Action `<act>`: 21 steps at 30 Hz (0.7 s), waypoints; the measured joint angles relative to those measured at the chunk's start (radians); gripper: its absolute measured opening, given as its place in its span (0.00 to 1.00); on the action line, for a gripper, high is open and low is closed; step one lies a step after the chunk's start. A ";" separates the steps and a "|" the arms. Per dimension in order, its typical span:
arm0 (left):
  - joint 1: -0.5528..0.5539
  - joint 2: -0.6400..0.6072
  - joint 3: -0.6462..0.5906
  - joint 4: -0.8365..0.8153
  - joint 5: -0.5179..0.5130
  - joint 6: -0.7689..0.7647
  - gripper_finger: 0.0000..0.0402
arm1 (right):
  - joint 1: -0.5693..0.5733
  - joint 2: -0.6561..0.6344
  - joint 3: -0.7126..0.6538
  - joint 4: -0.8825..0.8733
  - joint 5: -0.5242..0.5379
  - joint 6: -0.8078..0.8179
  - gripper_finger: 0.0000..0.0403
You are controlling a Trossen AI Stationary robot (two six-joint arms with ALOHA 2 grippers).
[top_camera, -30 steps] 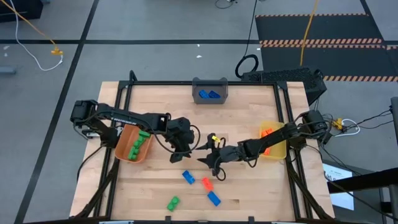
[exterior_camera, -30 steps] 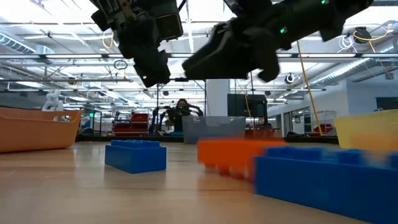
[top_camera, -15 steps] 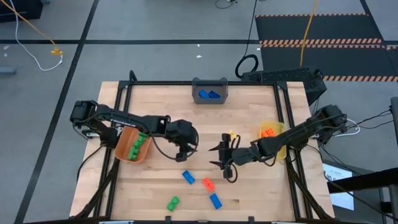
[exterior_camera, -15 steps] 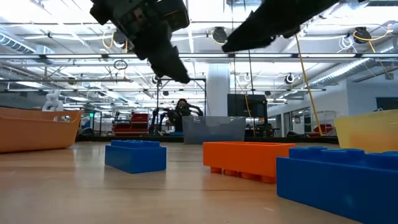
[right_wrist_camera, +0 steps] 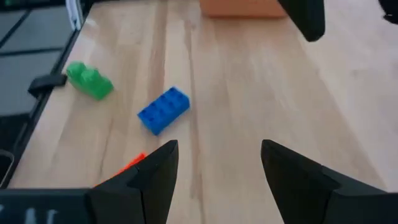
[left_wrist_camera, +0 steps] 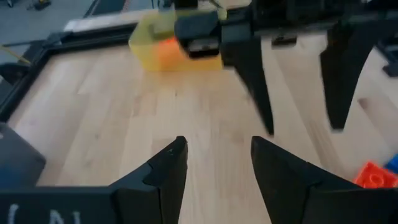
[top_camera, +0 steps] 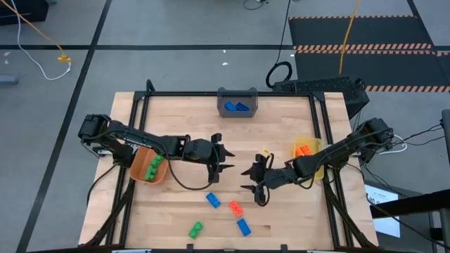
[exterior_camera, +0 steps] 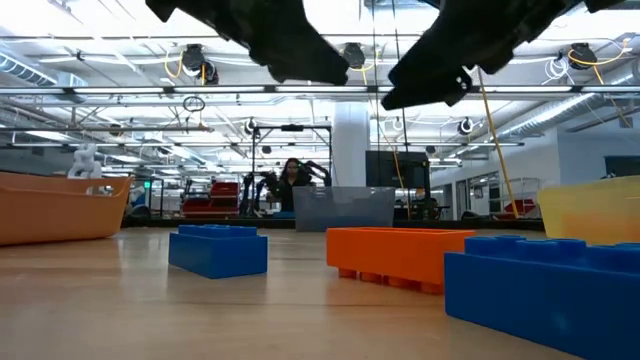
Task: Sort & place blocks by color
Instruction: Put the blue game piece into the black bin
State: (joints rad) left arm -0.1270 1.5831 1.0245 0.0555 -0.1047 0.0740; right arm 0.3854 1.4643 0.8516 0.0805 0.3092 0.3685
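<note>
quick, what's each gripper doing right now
Left gripper: open, holding nothing, above the table's middle.
Right gripper: open, holding nothing, near the loose blocks.

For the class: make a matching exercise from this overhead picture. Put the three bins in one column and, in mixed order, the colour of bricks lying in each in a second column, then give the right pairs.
Column one:
1. grey bin
2. orange bin
3. yellow bin

Column two:
A. green bricks
B. orange bricks
C. blue bricks

Pairs: 1-C, 2-A, 3-B.
</note>
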 joint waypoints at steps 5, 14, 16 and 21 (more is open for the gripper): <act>0.002 0.000 0.000 0.005 0.000 -0.044 0.44 | -0.018 0.000 0.000 0.016 0.003 -0.176 0.55; -0.021 0.000 0.000 0.090 0.000 -0.091 0.39 | -0.017 0.000 -0.046 0.010 0.003 -0.096 0.55; -0.030 0.000 0.000 0.144 0.000 -0.077 0.38 | -0.017 0.000 -0.056 -0.014 0.003 -0.061 0.55; -0.046 0.000 0.000 0.229 0.001 -0.058 0.38 | -0.010 0.000 -0.059 -0.081 0.004 -0.018 0.55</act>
State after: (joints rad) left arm -0.1732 1.5829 1.0248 0.2844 -0.1034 0.0157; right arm 0.3756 1.4647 0.7925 0.0000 0.3128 0.3508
